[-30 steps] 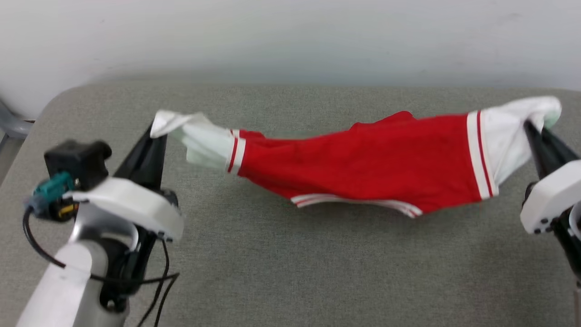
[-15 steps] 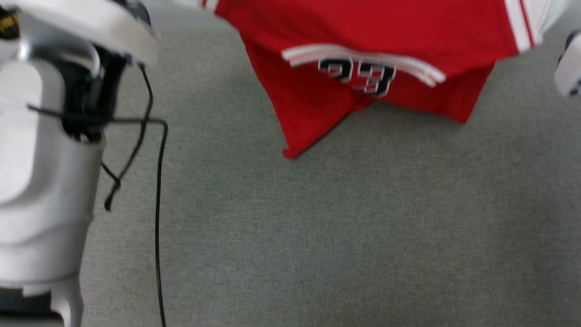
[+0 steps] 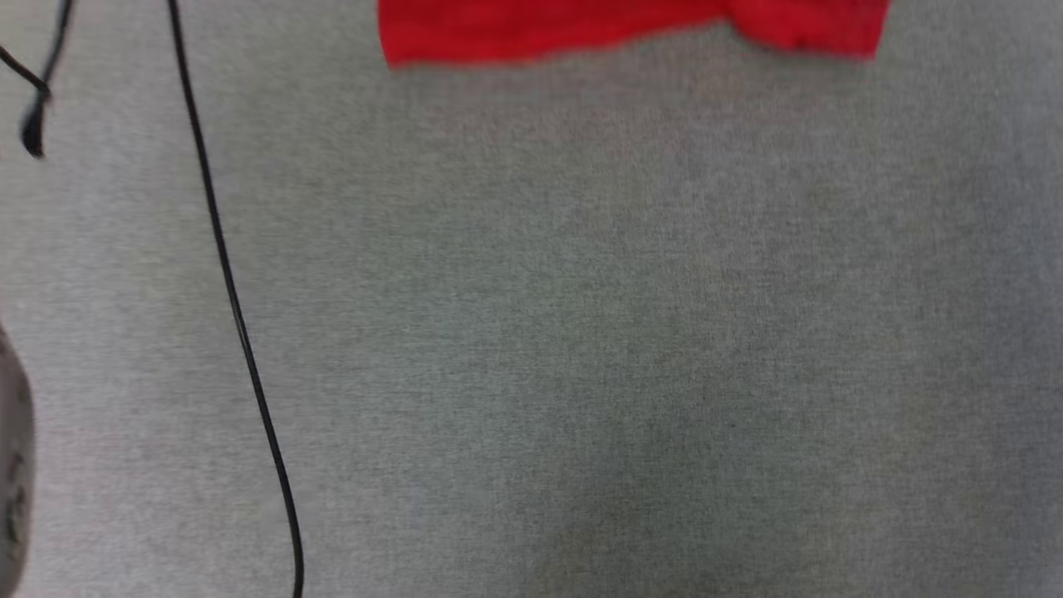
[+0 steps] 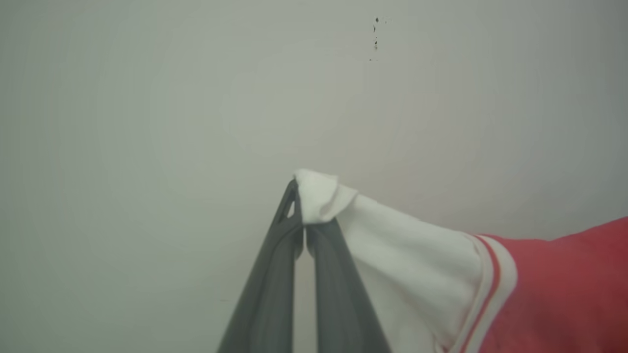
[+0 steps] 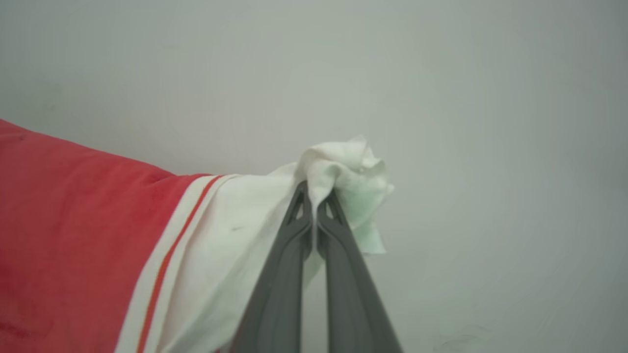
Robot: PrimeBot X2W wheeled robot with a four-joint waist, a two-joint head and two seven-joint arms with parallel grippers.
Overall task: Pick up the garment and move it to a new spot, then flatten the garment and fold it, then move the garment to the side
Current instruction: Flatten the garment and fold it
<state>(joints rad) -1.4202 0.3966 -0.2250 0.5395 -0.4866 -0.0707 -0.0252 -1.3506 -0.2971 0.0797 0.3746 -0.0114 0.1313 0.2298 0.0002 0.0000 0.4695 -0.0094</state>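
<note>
Garment (image 3: 631, 29), head view: a blurred strip of its red lower edge crosses the top of the frame, over a grey woven surface (image 3: 581, 349). A thin black cable (image 3: 232, 307) runs down the left side of that surface.

Left wrist view: the left gripper (image 4: 304, 215) has its two dark fingers pressed together at the tips, pinching the bunched end of a white sleeve (image 4: 407, 264). A small fold of white cloth stands above the tips. From the pinch the sleeve slopes down to the right, past a white band with one thin red stripe, into the red body at the right edge. A pale wall (image 4: 147, 122) with a few small dark specks fills the background.

Right wrist view: the right gripper (image 5: 314, 208) is likewise closed tight, its fingertips clamped on the crumpled end of the other white sleeve (image 5: 343, 169). Here the cloth falls away to the left, through a red-striped white band, into the red body at the left edge, against the same kind of pale wall.
</note>
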